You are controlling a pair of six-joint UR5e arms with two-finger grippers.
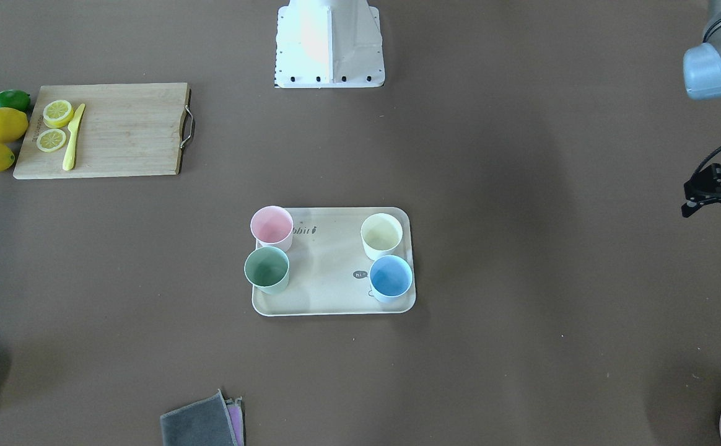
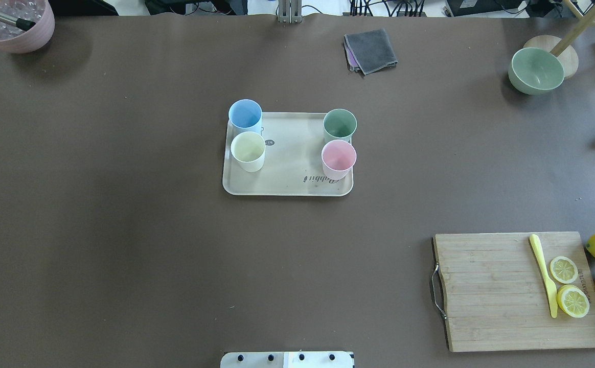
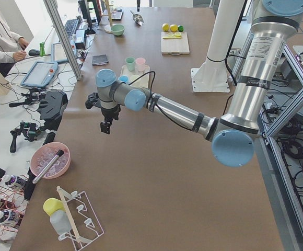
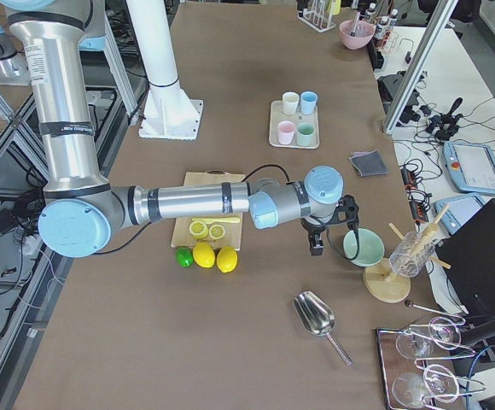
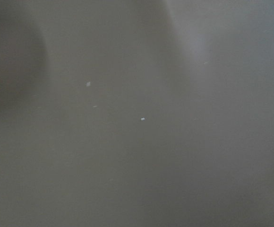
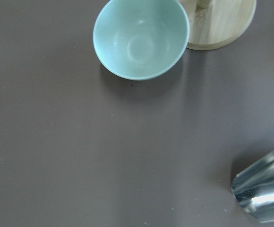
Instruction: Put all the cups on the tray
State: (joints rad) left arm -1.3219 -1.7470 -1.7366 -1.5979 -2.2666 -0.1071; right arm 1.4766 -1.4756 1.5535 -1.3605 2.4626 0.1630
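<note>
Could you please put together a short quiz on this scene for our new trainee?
1. True or false: the blue cup and the cream cup stand at the same short end of the tray.
2. Which cup stands next to the pink cup? A blue, B green, C cream.
3. What lies on the cutting board beside the two lemon slices?

Key: 1 true; 2 B, the green cup; 3 a yellow knife.
</note>
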